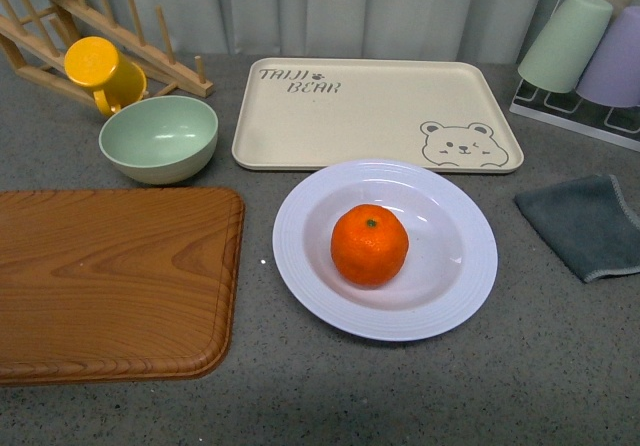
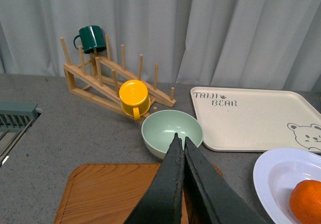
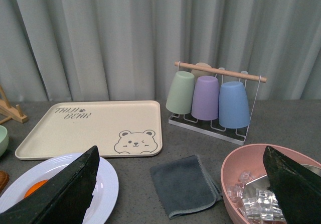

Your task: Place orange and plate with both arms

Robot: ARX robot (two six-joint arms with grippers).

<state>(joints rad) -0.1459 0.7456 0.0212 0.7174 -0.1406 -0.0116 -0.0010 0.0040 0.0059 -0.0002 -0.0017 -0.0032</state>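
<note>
Left claw (image 2: 181, 137) together | right claw (image 3: 180, 150) apart | orange (image 1: 369, 244), green stem dot, centred in ridged pale plate (image 1: 300, 241)

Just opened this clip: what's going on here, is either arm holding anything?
Nothing is being held. The orange sits in the plate on the grey counter, just in front of the bear tray. Neither arm shows in the front view. The left gripper is shut and empty near the wooden board. The right gripper is wide open and empty, off to the plate's side.
</note>
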